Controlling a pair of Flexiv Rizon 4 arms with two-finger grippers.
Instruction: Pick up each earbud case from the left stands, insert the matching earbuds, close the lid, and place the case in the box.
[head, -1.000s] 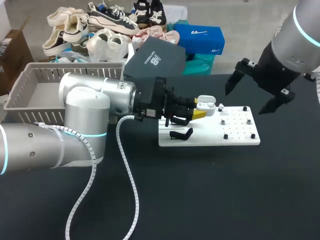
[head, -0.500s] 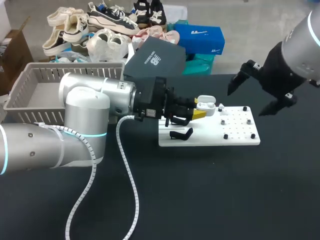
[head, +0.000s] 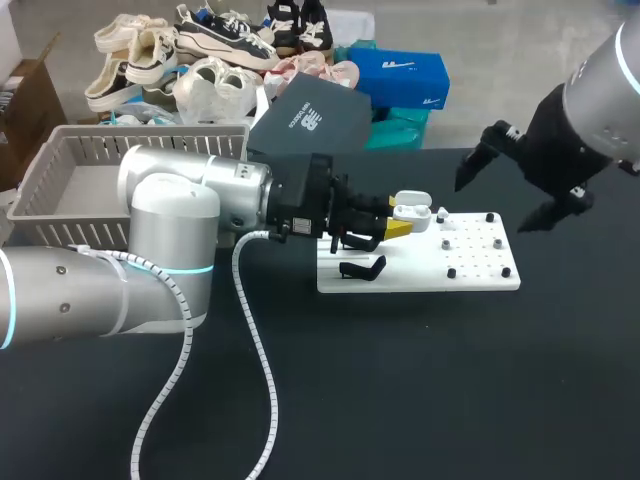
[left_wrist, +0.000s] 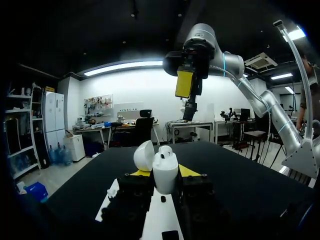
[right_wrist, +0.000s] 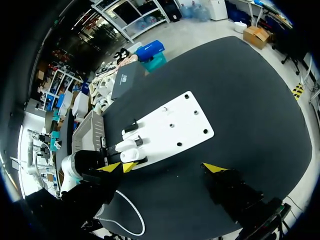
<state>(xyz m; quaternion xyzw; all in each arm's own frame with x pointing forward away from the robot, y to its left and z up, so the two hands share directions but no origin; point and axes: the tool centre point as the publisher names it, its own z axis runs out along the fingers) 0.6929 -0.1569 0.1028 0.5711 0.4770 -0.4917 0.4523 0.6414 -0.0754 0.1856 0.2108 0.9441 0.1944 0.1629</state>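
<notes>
Grip first: left claw is clenched on the open-lidded earbud case at the white board's far edge. The right claw, spread wide, hangs above and to the right, so reaching the case means travelling left and down.

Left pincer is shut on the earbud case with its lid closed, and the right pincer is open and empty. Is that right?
Not quite. The lid is open, tipped back from the earbud case, as the left wrist view shows. The rest holds: the left pincer is shut on the case, and the right pincer is open and empty.
</notes>
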